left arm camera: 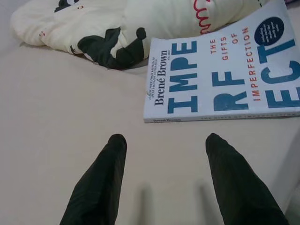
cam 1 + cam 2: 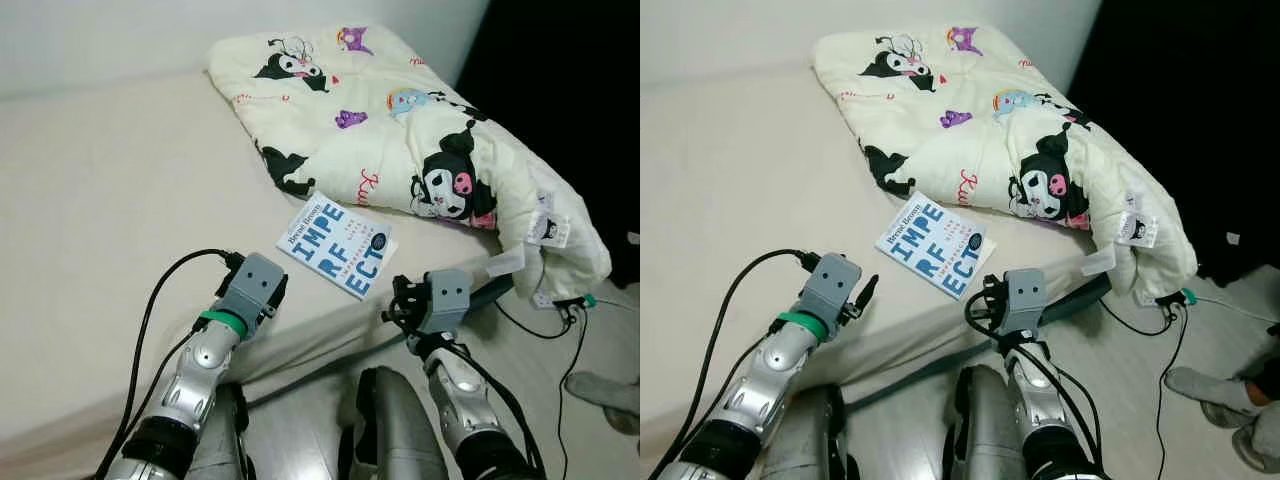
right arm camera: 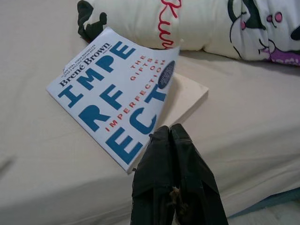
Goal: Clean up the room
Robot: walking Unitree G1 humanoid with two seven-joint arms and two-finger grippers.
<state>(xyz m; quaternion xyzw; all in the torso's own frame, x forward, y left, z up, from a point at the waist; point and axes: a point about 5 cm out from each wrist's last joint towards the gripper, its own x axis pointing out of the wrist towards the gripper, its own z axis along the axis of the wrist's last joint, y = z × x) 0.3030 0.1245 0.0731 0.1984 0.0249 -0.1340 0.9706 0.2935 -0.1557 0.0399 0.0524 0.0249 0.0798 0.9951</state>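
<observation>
**Silver arms, grey wrist boxes, black cables**

Both arms are ribbed silver metal ending in boxy grey wrist housings with small dark screw dots. The left arm [image 2: 205,360] wears a green band; looping black cables trail each. The right arm [image 2: 462,385] has no green band. Pincer fingers [image 1: 101,180] are matte black and tapered.

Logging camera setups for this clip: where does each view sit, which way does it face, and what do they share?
Left and right eye views: on the head, looking down at the bed, blanket and both arms.
Left wrist view: along the left gripper, its fingers apart, toward the book.
Right wrist view: along the right gripper, fingers together at the book's lifted cover.
Shared: all views show the book beside the blanket.
</observation>
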